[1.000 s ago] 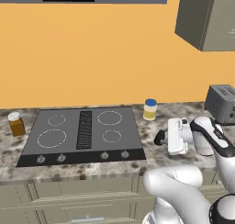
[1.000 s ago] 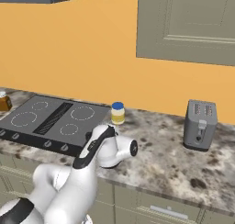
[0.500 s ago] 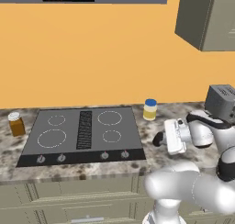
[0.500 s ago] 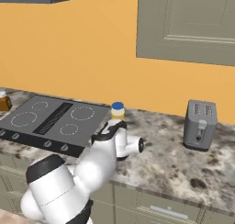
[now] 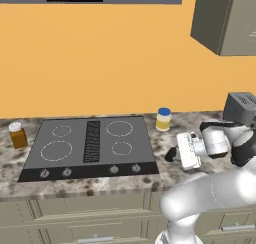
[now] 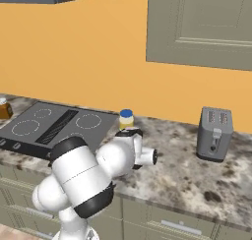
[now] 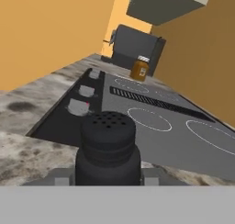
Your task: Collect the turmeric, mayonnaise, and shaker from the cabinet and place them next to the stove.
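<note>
With turmeric [image 5: 18, 135] left and mayonnaise [image 5: 163, 119] right of the stove [image 5: 90, 148], the gripper [image 5: 172, 154] jaws pinch the black shaker [image 7: 108, 147] low over the worktop [image 5: 165, 170] for placing.

Shaker [image 7: 108, 147] base (not pincer tips) hidden behind gripper body

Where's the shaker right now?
The shaker is in the end effector, seen close up in the hand view, held over the counter right of the stove, near the mayonnaise.

Base views flank stove [image 5: 90, 142] — hand view low, close.
</note>
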Motion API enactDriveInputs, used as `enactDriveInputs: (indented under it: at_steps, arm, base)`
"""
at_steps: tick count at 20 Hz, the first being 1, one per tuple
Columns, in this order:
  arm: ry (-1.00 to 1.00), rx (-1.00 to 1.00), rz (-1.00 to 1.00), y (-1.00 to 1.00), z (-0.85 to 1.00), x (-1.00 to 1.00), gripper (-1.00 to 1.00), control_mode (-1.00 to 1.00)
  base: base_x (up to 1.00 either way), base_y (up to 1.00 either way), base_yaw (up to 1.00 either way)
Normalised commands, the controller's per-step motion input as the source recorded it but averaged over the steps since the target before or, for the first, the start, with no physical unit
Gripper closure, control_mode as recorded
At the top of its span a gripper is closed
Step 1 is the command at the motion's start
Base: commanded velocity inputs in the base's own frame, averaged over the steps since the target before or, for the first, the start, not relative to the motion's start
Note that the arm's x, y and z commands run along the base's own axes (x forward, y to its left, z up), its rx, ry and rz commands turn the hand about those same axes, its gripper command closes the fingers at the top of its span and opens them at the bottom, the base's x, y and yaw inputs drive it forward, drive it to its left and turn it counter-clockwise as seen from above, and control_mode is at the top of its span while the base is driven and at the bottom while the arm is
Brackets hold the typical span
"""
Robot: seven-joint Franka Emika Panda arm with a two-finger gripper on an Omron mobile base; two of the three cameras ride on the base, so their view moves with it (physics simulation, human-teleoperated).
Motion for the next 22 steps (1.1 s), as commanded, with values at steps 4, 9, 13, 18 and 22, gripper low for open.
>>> enactDriveInputs:
  at_steps: [4,9,13,18,22]
  arm:
    - [0.00,0.00,0.00,0.07,-0.19,0.00,1.00,-1.00]
    - [0.01,0.00,0.00,0.19,-0.15,0.00,-1.00,-1.00]
    - [0.00,0.00,-0.02,0.12,-0.04,0.00,-1.00,-1.00]
    - [0.00,-0.01,-0.04,0.06,0.03,-0.02,-1.00,-1.00]
    - [0.00,-0.05,-0.02,0.01,0.23,-0.10,-1.00,-1.00]
  base:
    - [0.00,0.00,0.00]
    - [0.00,0.00,0.00]
    - [0.00,0.00,0.00]
    - [0.00,0.00,0.00]
    - [0.00,0.00,0.00]
